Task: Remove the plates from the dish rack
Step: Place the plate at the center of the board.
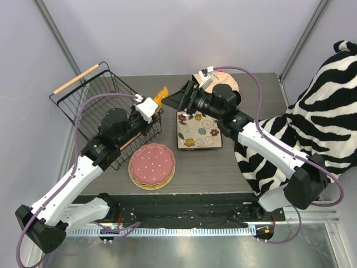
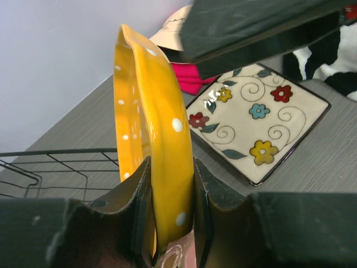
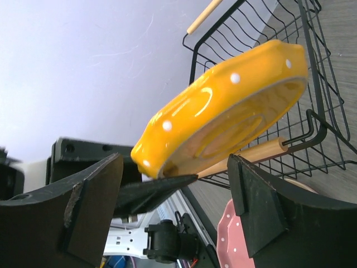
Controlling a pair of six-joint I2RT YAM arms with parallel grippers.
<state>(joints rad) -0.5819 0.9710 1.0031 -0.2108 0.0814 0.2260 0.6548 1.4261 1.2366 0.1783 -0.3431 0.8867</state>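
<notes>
My left gripper (image 1: 153, 103) (image 2: 170, 223) is shut on the rim of an orange scalloped plate with white dots (image 1: 161, 94) (image 2: 153, 139) and holds it on edge above the near right corner of the black wire dish rack (image 1: 95, 106) (image 2: 56, 162). My right gripper (image 1: 178, 97) (image 3: 175, 201) is open, its jaws wide apart just right of that plate (image 3: 223, 111), not touching it. The square flowered plate (image 1: 198, 129) (image 2: 256, 120) lies flat on the table. A pink dotted plate (image 1: 152, 162) (image 3: 231, 234) tops a stack with a yellow one beneath.
A cream and pink cap (image 1: 222, 81) (image 2: 173, 28) lies behind the right gripper at the table's back. A zebra-striped cloth (image 1: 318, 117) hangs over the right side. The rack's wooden handles (image 1: 75, 79) (image 3: 256, 153) stick out at its ends.
</notes>
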